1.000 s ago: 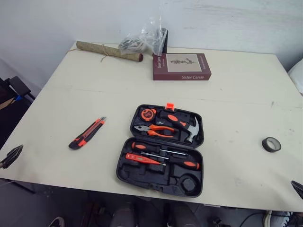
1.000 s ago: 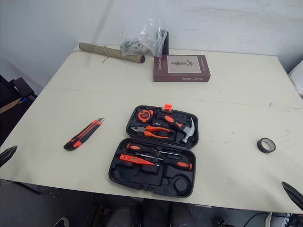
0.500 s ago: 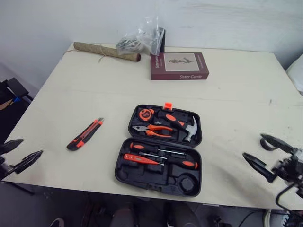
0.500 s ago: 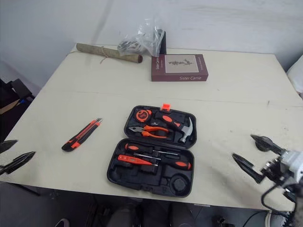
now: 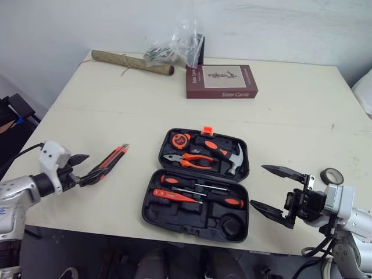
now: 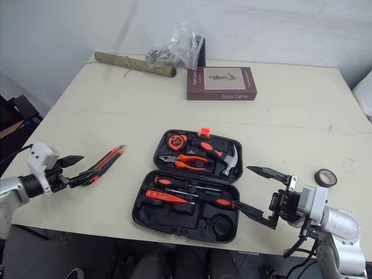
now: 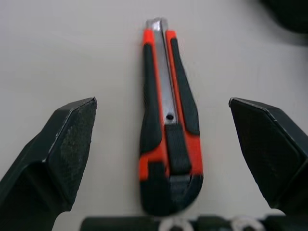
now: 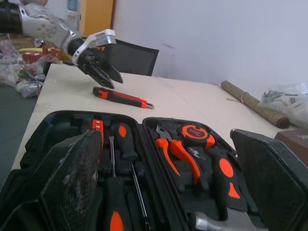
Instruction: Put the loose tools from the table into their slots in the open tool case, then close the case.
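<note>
My left gripper (image 5: 86, 168) hung spread wide astride the slim orange-and-black utility knife (image 7: 166, 139) on the table. The moulded black case (image 5: 174, 214) lay open, holding pliers (image 5: 189, 160), hammer (image 5: 235, 160) and screwdrivers (image 5: 200, 195). My right gripper (image 5: 260, 186) gaped empty beside it.

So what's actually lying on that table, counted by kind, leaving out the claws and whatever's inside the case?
Open tool case: 1
Utility knife: 1
Roll of tape: 1
Book: 1
Brown rolled-up tube: 1
Clear plastic bag: 1
Dark upright object behind the bag: 1
Total: 7
</note>
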